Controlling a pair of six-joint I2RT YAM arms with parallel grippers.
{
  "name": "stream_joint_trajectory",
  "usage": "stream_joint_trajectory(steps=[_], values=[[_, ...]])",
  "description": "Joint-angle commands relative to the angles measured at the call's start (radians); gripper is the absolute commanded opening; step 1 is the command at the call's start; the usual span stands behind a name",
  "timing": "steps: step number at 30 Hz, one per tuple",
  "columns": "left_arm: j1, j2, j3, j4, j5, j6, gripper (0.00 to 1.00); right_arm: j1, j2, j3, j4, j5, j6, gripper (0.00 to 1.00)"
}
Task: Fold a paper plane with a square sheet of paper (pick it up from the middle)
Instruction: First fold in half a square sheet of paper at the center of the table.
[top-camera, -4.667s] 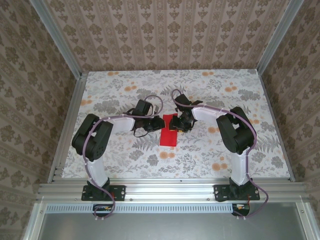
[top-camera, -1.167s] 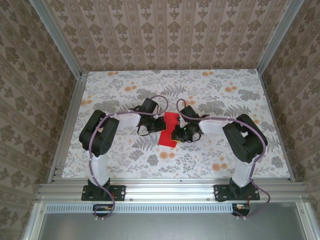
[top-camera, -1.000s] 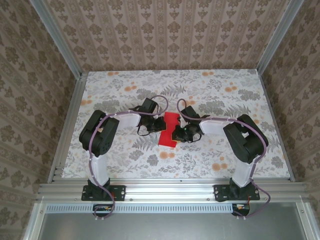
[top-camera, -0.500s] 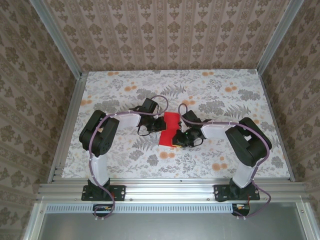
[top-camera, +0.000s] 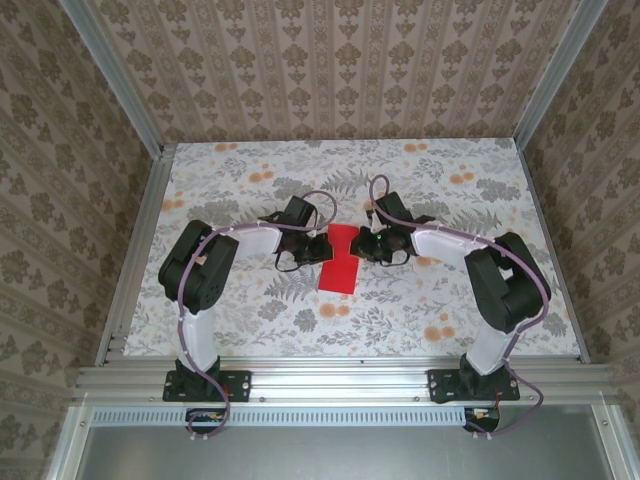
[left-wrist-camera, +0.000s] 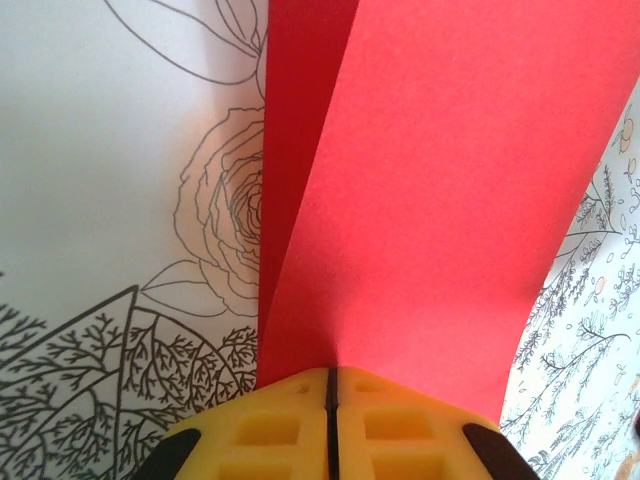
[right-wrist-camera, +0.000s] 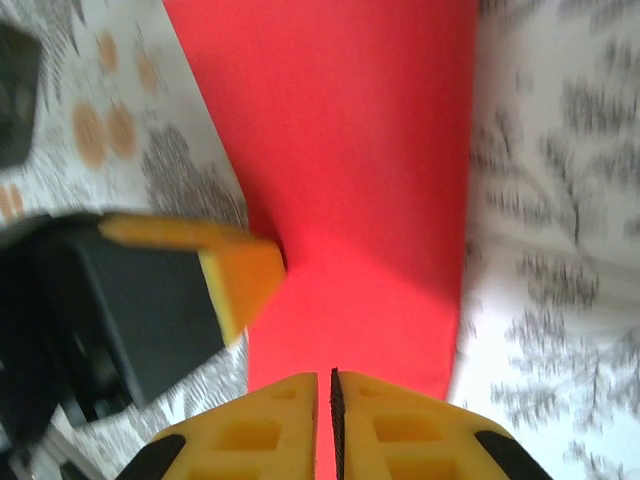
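Note:
The square sheet of paper (top-camera: 340, 266) is bright red and lies folded into a long rectangle on the floral table between the two arms. It is a strip with one lengthwise fold, and a paper plane is out of view. In the left wrist view a top layer of the sheet (left-wrist-camera: 440, 200) rises from a lower layer. My left gripper (left-wrist-camera: 330, 372) is shut on its edge, and from above the left gripper (top-camera: 322, 248) sits at the sheet's left side. My right gripper (top-camera: 362, 246) is at the sheet's far right side. Its jaws (right-wrist-camera: 325, 376) are slightly open with nothing between them, over the red sheet (right-wrist-camera: 350, 150).
The left gripper's yellow finger (right-wrist-camera: 245, 272) reaches the sheet's edge close to my right fingertips. The floral tabletop (top-camera: 250, 180) is walled by an aluminium frame (top-camera: 135, 250) and patterned panels. Both arm bases stand at the near edge.
My right gripper has moved from the sheet's near right part to its far right part. The left gripper has stayed where it was, holding the paper.

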Motion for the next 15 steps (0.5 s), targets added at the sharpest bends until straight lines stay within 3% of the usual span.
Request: stream_joint_trajectory(steps=[1,7,15], values=[[-0.007,0.079,-0.041,-0.109,-0.108,-0.002,0.09,-0.003,0.095,0.071,-0.008,0.024,-0.017,0.14],[-0.006,0.080,-0.036,-0.125,-0.112,0.008,0.09,-0.040,0.190,0.107,0.026,0.005,-0.010,0.14],[-0.006,0.093,-0.041,-0.141,-0.121,0.007,0.09,-0.071,0.189,0.071,0.024,0.047,0.045,0.14]])
